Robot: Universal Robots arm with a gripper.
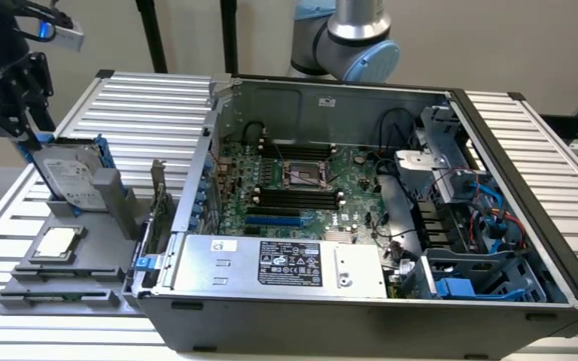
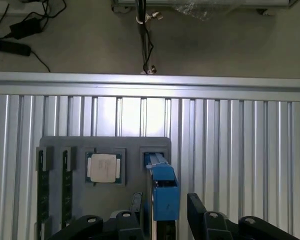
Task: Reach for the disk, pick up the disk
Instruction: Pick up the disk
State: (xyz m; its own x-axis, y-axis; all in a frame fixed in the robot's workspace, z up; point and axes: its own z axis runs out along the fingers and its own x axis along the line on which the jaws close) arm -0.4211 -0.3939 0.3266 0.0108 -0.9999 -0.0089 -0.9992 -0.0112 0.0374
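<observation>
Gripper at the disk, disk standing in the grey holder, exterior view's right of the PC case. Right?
No: the disk stands in the grey holder on the exterior view's left of the PC case, as that view shows. The gripper is at it.

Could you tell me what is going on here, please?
The arm is going for the disk, which stands on edge in a slot of the grey tray, beside an open computer case. The gripper sits over the disk's top end with its fingers open, one on each side. The disk is in its slot, not yet lifted.
</observation>
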